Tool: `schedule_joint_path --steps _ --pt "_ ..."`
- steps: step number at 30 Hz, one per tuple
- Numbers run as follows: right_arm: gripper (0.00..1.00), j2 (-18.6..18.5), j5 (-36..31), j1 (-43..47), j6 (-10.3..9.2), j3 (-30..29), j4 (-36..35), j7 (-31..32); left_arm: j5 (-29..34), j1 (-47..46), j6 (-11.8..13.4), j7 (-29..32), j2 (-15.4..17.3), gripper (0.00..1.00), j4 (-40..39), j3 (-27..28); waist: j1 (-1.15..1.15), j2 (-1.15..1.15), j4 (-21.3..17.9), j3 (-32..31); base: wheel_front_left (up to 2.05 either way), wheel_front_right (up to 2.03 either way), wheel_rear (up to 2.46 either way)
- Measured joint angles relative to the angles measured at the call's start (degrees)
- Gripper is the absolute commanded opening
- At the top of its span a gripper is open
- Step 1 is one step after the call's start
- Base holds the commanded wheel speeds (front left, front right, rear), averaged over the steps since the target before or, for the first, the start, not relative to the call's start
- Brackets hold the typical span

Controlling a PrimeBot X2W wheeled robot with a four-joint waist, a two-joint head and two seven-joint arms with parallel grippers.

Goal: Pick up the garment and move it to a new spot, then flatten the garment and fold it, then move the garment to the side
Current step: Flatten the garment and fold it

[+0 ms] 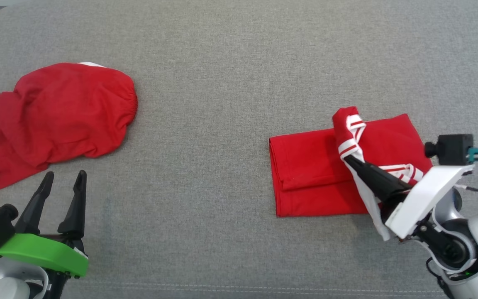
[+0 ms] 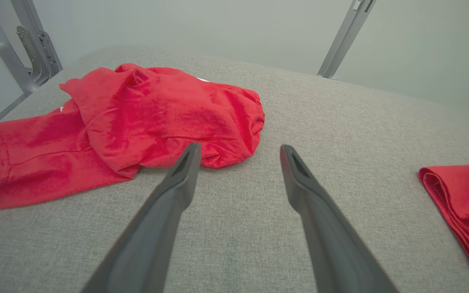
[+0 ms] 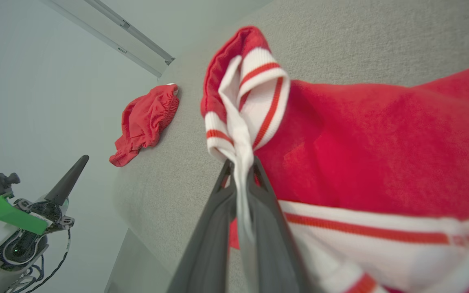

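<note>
While the red garment lies part-folded at the grey surface's right, its striped hem pinched in the closed right gripper and the left gripper spread empty, folding is judged underway, and a tidy lay-over is called for.

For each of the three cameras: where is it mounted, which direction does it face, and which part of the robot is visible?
Head view: on the head, looking down at the grey surface; open left gripper lower left, right gripper lower right, shut on the folded garment's striped trim.
Left wrist view: looks along the open left gripper toward the crumpled garment.
Right wrist view: looks along the shut right gripper, close on the striped trim; left gripper at lower left.
Shared: all three show both red garments.
</note>
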Motion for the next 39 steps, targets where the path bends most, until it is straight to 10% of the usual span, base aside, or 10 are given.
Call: schedule_joint_path --steps 19,21,23,39 --pt "0.01 10.35 -13.59 -5.83 -2.41 9.53 13.70 -8.88 0.41 -0.05 0.45 0.11 -1.29 1.00 1.66 -1.26 0.00 0.00 0.89 0.31 0.00 0.00 0.00" --pt "0.39 11.01 -14.70 -6.62 -2.32 10.95 14.59 -9.04 0.41 -0.05 0.45 0.36 -1.29 1.00 1.71 -1.32 0.00 0.00 0.95 0.24 0.00 0.00 0.00" --pt "1.00 11.74 -15.44 -7.76 -1.76 12.51 15.08 -9.47 0.41 -0.05 0.45 0.57 -1.29 1.00 1.82 -1.21 0.00 0.00 0.82 0.31 0.00 0.00 0.00" --pt "1.00 12.18 -16.62 -11.05 -2.01 5.70 12.01 -18.70 0.57 -0.03 0.45 0.59 -1.29 1.00 1.94 -0.91 0.00 0.00 -0.92 0.37 0.00 0.00 0.00"
